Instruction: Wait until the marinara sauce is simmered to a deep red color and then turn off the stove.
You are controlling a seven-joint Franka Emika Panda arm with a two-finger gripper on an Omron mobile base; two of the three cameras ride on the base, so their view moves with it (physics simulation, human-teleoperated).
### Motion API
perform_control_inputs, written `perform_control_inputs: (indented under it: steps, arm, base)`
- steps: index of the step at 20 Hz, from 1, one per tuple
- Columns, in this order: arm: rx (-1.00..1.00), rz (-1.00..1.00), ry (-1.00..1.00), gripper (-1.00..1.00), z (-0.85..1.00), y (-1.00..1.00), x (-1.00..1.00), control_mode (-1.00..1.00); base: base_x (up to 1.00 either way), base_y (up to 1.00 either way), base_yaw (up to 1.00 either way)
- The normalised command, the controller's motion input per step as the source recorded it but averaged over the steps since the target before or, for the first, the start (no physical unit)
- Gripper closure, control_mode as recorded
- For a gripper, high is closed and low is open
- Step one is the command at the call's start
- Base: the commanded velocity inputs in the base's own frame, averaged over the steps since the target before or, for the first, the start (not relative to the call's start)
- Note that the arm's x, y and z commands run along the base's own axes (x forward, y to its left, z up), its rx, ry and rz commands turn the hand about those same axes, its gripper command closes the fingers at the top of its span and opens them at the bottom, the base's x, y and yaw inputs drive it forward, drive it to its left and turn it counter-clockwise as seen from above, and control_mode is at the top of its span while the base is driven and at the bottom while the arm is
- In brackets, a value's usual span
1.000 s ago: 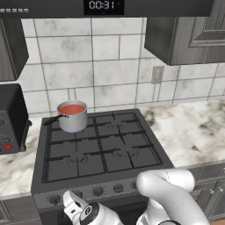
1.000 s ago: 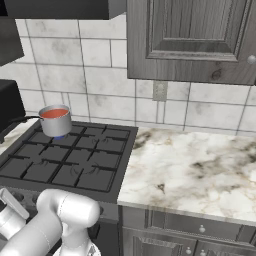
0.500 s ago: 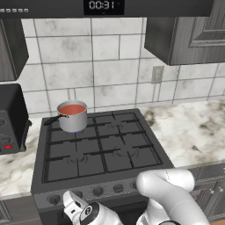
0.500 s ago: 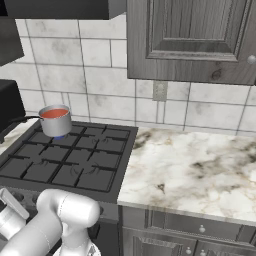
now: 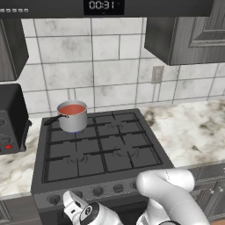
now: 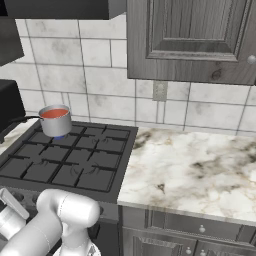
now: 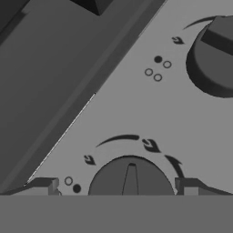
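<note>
Nothing has moved since a second ago: the sauce [image 5: 71,109] sits in its pan [image 5: 73,117] on the stove's [image 5: 101,149] back-left burner, orange-red. The pincer [image 7: 122,185] hangs open astride a front knob [image 7: 131,178], apparently waiting. Next, I'd guess: close on it and twist.

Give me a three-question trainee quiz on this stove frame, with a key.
1. True or false: the saucepan holding the marinara sauce stands on the stove's back left burner.
2. In the hand view, the gripper is: A) shut on a knob, B) open with a knob between its fingertips, C) shut in open air.
3. What shows under the saucepan in the right base view?

Key: 1 true. 2 B. 3 A blue flame.
</note>
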Motion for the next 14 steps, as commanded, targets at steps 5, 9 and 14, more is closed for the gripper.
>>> perform_control_inputs:
  steps: [5, 9, 14]
  arm:
    - [0.00, 0.00, 0.00, -1.00, 0.00, 0.00, 0.00, -1.00]
    - [0.00, 0.00, 0.00, -1.00, 0.00, 0.00, 0.00, -1.00]
    - [0.00, 0.00, 0.00, -1.00, 0.00, 0.00, 0.00, -1.00]
  base:
    - [0.00, 0.00, 0.00]
    - [0.00, 0.00, 0.00]
    - [0.00, 0.00, 0.00]
